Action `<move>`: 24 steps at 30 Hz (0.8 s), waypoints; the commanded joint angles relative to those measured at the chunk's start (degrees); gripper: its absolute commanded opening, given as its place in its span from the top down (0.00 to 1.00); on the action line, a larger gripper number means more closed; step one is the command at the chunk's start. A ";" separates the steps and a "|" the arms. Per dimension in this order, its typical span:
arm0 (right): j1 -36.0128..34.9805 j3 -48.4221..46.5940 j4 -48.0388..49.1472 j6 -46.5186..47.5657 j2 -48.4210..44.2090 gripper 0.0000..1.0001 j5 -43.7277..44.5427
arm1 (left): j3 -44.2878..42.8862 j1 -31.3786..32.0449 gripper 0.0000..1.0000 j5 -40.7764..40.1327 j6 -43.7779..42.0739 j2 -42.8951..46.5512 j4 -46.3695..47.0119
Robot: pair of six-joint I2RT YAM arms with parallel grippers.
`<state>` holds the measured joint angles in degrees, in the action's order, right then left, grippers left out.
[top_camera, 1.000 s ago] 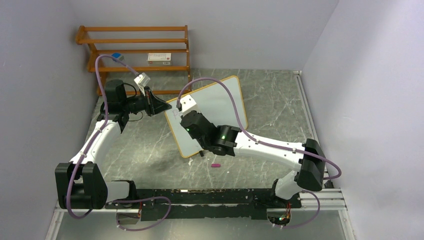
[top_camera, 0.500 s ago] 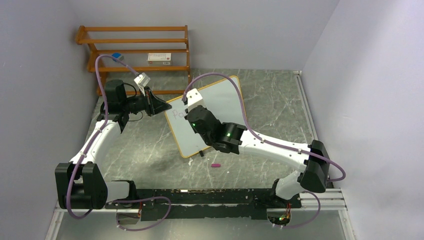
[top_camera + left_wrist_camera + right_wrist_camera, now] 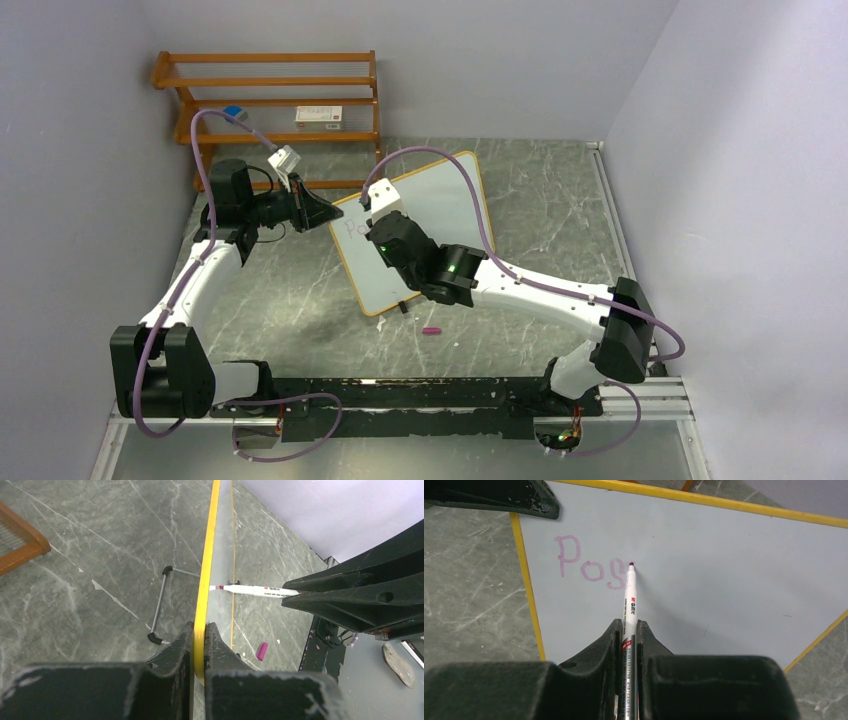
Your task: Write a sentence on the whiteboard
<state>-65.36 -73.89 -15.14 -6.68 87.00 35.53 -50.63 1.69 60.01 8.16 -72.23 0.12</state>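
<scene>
Item 1, the sentence (image 3: 591, 566): thin purple handwriting, three letters legible, "Pos", in the upper left part of the writing face as the right wrist view shows it.

Item 2, the whiteboard (image 3: 734, 565): rectangular white board with rounded corners and a thin yellow frame. It stands tilted at mid-table between the two arms, propped behind on a thin metal wire foot with black tips (image 3: 159, 605).

Item 3, white marker pen with red and black print on its barrel (image 3: 630, 597): its purple tip touches the board just right of the "s".

Item 4, right jaws: closed narrowly on the marker's barrel and pointed at the writing face.

Item 5, left jaws: clamped on the yellow frame at the board's left edge, one finger on each face.

Item 6, small pink marker cap (image 3: 432, 330): lying loose on the table, near the board's near corner.

Item 7, grey-green marbled table (image 3: 560, 230): carries the board and cap.

Item 8, orange-brown wooden slatted shelf (image 3: 268, 80): at the far left corner against the wall, its right end close behind the board. It bears a flat white box (image 3: 320, 116).
</scene>
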 commanded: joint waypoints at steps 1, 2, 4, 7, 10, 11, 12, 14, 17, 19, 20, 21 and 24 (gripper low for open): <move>0.37 -0.64 -0.32 -0.75 0.67 1.00 2.17 | -0.43 0.56 0.95 -1.25 -4.30 -0.10 -1.57; 0.39 -0.60 -0.42 -0.85 0.44 1.00 2.58 | -0.41 0.53 0.95 -1.34 -4.36 -0.11 -1.61; 0.36 -0.20 -0.20 -0.99 -0.29 1.00 2.91 | -0.52 0.54 0.95 -1.48 -4.38 -0.19 -1.70; 0.39 0.47 -0.31 -1.13 -1.39 1.00 3.01 | -0.54 0.55 0.95 -1.59 -4.47 -0.13 -1.79; 0.36 0.87 -0.69 -1.38 -2.09 1.00 1.58 | -0.53 0.58 0.95 -1.72 -4.47 -0.16 -1.86; 0.29 1.05 -0.70 -1.49 -2.32 1.00 1.04 | -0.60 0.52 0.95 -1.70 -4.47 -0.19 -1.88; 0.24 1.17 -0.81 -1.53 -2.48 1.00 0.57 | -0.61 0.55 0.95 -1.72 -4.55 -0.25 -1.94; 0.29 1.35 -1.25 -1.76 -2.68 1.00 -0.04 | -0.61 0.51 0.95 -1.88 -4.64 -0.24 -2.05; 0.32 1.70 -1.81 -2.16 -2.97 1.00 -0.46 | -0.61 0.56 0.95 -1.89 -4.65 -0.31 -2.05; 0.24 1.96 -1.78 -2.29 -3.06 1.00 -0.33 | -0.60 0.52 0.95 -1.87 -4.65 -0.28 -2.05; 0.25 1.99 -1.84 -2.29 -2.93 1.00 -0.21 | -0.61 0.57 0.95 -1.83 -4.65 -0.23 -2.05; 0.27 1.95 -1.83 -2.36 -2.80 1.00 -0.06 | -0.61 0.57 0.95 -1.78 -4.65 -0.28 -2.05; 0.27 1.91 -1.35 -2.31 -2.35 1.00 0.11 | -0.61 0.53 0.95 -1.71 -4.64 -0.20 -1.97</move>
<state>-65.32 -72.49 -17.02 -8.14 85.58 35.18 -50.65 1.69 60.07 8.16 -72.23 0.10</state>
